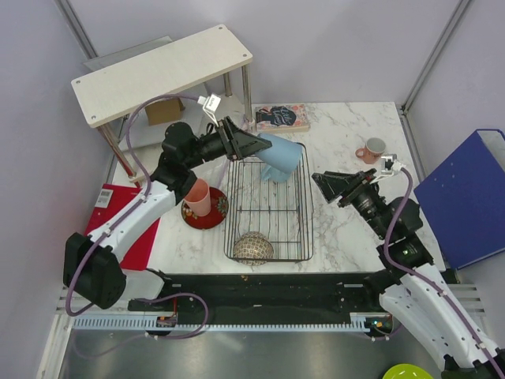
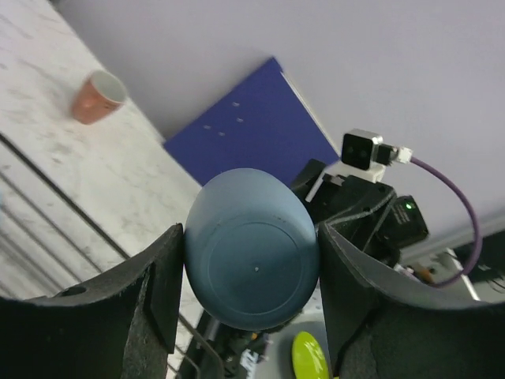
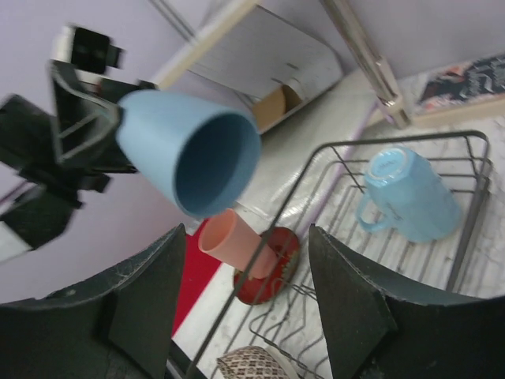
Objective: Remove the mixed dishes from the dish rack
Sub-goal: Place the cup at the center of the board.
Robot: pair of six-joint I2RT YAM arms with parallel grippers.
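Blue mug [image 2: 252, 237] in left gripper [image 2: 251, 264]; right gripper [image 3: 246, 237] agape, empty, sees racked mug [image 3: 414, 193].

Left arm [image 1: 138, 213] and right arm [image 1: 430, 304] — white shells, black joints — trail purple cables [image 2: 460, 188]; matte black wedge fingers [image 2: 150, 316].

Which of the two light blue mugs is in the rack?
The light blue mug lying in the dish rack, handle showing; the other mug is gripped mid-air in the left tool.
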